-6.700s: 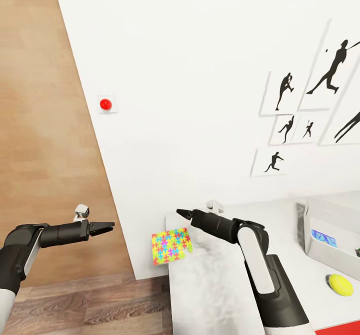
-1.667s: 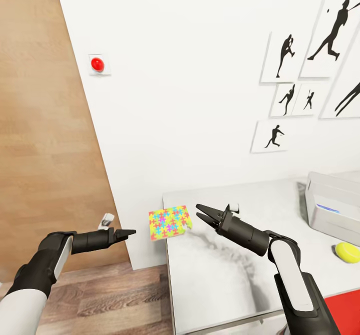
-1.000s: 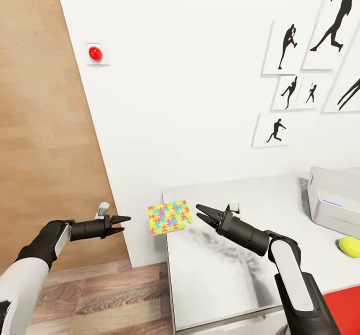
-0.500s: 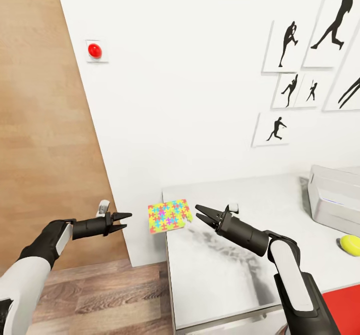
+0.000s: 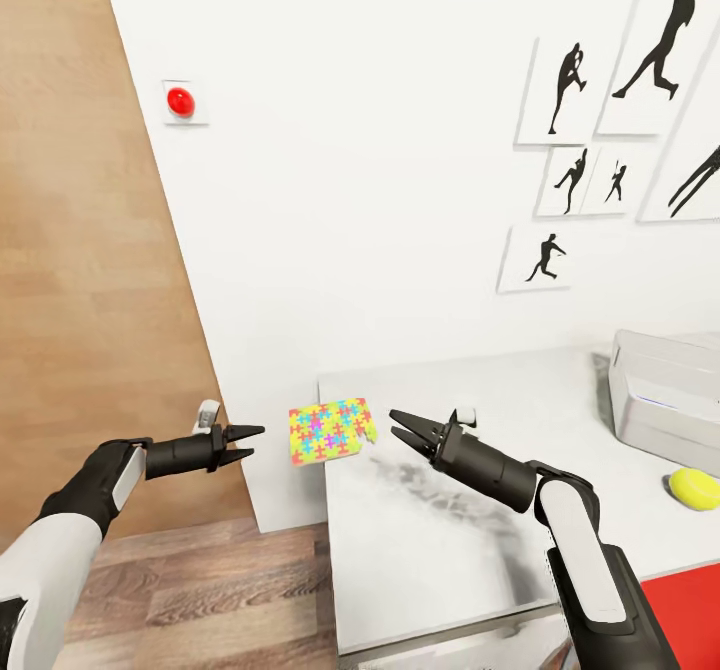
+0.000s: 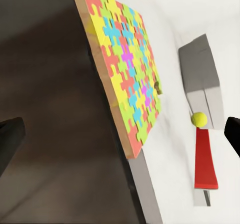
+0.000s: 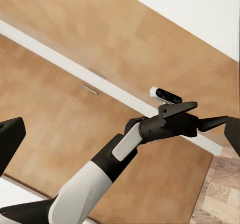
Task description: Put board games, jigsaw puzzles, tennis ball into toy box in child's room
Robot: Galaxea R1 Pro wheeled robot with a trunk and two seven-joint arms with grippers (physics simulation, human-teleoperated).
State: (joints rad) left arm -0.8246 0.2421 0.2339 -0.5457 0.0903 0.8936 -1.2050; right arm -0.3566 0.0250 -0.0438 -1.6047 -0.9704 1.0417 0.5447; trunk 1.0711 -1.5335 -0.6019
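Observation:
The yellow jigsaw puzzle (image 5: 328,430) with many-coloured piece shapes lies on the table's (image 5: 450,520) far left corner, partly overhanging the edge. My left gripper (image 5: 250,443) hovers open beside the table, just left of the puzzle and apart from it. On the other side my right gripper (image 5: 400,428) is open above the table, its tips close to the puzzle's right edge. The left wrist view shows the puzzle (image 6: 127,68) edge-on between my open fingers. The tennis ball (image 5: 694,488) lies in front of the grey toy box (image 5: 665,390) at the right.
A red flat slab (image 5: 690,620) lies at the table's near right corner. White wall with sports silhouettes (image 5: 575,175) and a red button (image 5: 181,102) stands behind the table. A wooden panel (image 5: 90,280) and wood floor (image 5: 200,600) lie to the left.
My left gripper has risen and opened beside the puzzle. Earlier my right gripper was shut at the puzzle; it is open now. The view has shifted a little.

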